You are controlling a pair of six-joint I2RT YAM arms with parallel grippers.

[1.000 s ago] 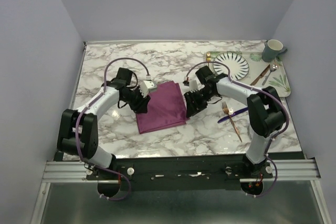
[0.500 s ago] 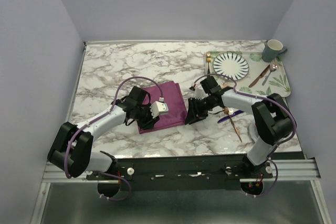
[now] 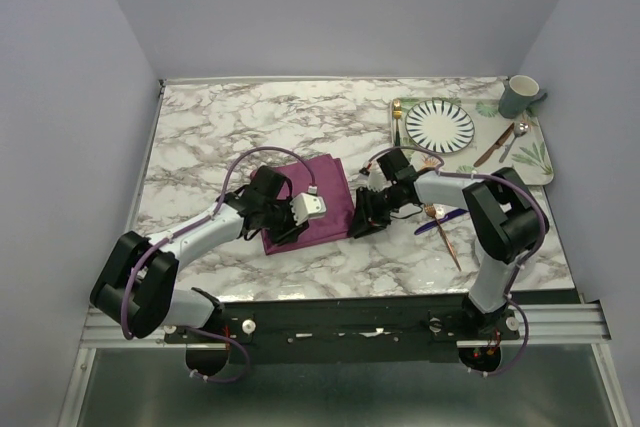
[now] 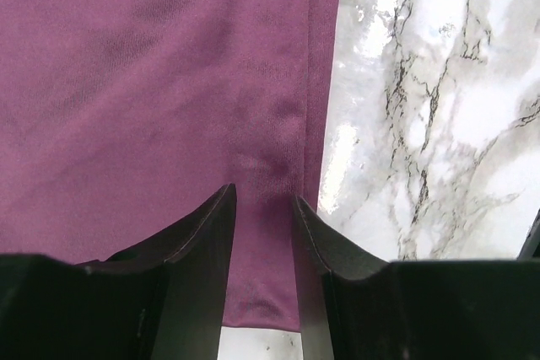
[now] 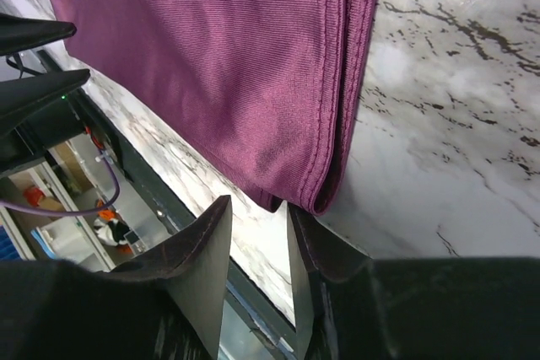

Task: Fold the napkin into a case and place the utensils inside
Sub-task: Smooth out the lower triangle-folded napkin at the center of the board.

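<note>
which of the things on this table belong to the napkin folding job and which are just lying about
For the job: purple napkin, copper fork, dark blue knife.

Just lying about: tray, striped plate, mug, silver spoon, gold utensil.

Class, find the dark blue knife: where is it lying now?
Top view, right of centre: the dark blue knife lies on the marble, crossing the copper fork, just right of the right claw.
</note>
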